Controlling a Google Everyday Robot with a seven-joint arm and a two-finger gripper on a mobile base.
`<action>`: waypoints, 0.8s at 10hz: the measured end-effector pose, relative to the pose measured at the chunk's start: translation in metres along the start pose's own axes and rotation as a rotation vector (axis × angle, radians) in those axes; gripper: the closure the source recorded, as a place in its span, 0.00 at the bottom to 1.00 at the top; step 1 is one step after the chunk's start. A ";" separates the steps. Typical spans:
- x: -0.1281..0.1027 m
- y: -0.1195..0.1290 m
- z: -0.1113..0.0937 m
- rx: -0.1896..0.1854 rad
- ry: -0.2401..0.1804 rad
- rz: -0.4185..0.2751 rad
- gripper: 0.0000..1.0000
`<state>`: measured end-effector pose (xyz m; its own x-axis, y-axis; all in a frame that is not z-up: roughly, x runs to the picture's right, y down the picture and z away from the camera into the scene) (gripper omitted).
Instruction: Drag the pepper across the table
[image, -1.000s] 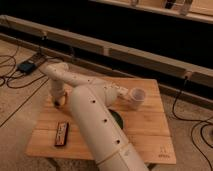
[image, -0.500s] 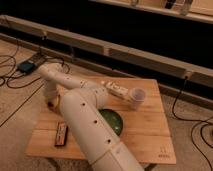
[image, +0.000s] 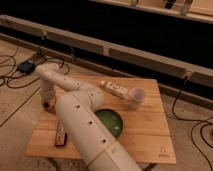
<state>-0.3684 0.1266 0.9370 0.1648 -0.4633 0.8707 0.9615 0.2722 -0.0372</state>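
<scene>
Camera view, looking down on one low table (image: 145, 135) with a light wooden plank top. One white robot arm (image: 82, 117) enters from the near edge, crosses the left half of the table and bends down at the far left corner. One gripper (image: 48, 102) hangs at the end of the arm, at the left edge of the table just above the wood. One pepper (image: 46, 104), a small yellow-orange lump, shows only in part directly below the gripper, at the far left corner of the tabletop. One green bowl (image: 114, 122) sits near the middle of the table, its left side hidden behind the arm. One white cup (image: 136, 96) stands right of centre toward the far edge, lying well apart from the pepper. One pale oblong packet (image: 115, 89) lies just left of the cup. One flat dark bar (image: 60, 134) with red marks lies near the left near corner. Several dark cables (image: 15, 70) run over the floor beyond the table at left and right.
</scene>
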 end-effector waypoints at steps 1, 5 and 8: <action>0.002 0.002 -0.001 0.000 0.002 0.007 0.58; 0.015 0.016 -0.006 0.002 0.022 0.054 0.23; 0.031 0.032 -0.028 0.024 0.069 0.099 0.20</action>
<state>-0.3266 0.0970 0.9495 0.2745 -0.4897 0.8275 0.9344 0.3392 -0.1093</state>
